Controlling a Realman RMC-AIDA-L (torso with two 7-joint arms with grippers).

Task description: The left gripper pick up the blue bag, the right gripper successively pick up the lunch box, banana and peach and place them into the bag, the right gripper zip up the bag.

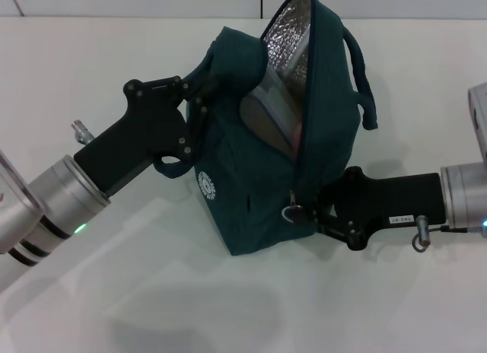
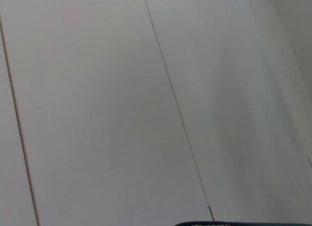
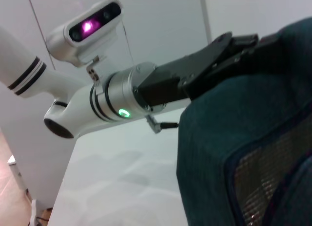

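The blue bag (image 1: 266, 178) stands tilted on the white table, its mouth open and its silver foil lining (image 1: 289, 33) showing. My left gripper (image 1: 199, 94) is shut on the bag's upper left edge by a handle; it also shows in the right wrist view (image 3: 229, 50) on the bag (image 3: 234, 138). My right gripper (image 1: 308, 210) is at the low end of the opening, shut on the zipper pull (image 1: 291, 212). The lunch box (image 1: 270, 102) lies inside the bag. A pink sliver (image 1: 297, 132) shows beside it, perhaps the peach. The banana is hidden.
The white table (image 1: 152, 292) runs around the bag, with a wall seam behind. The left wrist view shows only white wall panels (image 2: 146, 89) and a sliver of the bag's rim (image 2: 219, 224). The left wrist camera (image 3: 90, 26) shows above the left arm.
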